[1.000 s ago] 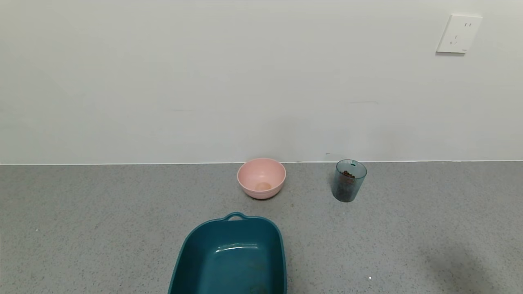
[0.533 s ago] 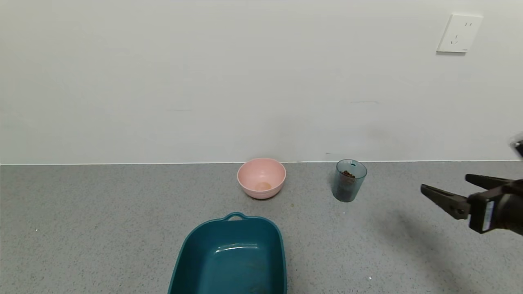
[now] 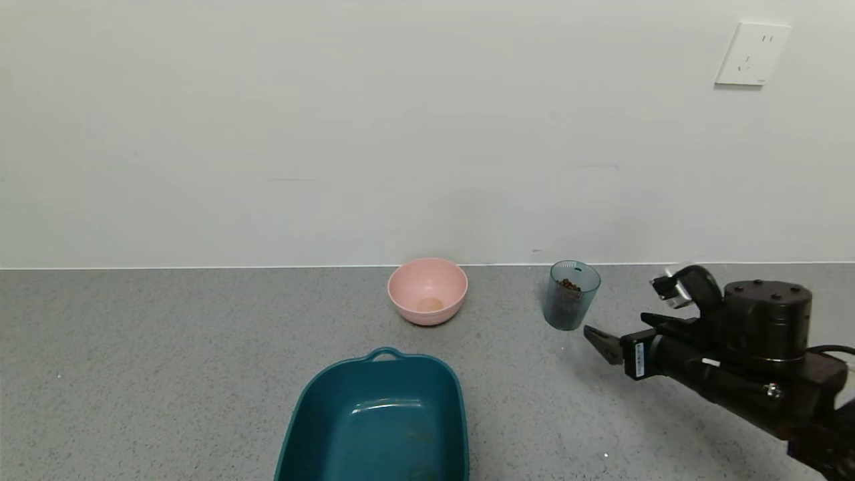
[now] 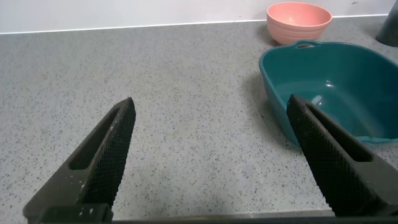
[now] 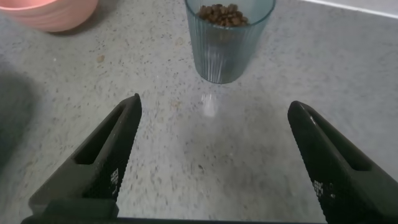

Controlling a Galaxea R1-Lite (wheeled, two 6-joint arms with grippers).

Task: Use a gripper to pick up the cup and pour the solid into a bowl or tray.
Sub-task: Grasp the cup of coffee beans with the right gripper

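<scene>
I'm reaching for the cup (image 5: 229, 38), dead ahead at twelve o'clock of my right gripper (image 5: 211, 155), fingers spread wide, nothing held. Next: advance to straddle it, then close.

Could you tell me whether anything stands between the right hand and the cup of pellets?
Nothing visible does. The right hand is open and faces the cup, which stands upright with only bare counter between them. The pink bowl sits off to the cup's side.
</scene>
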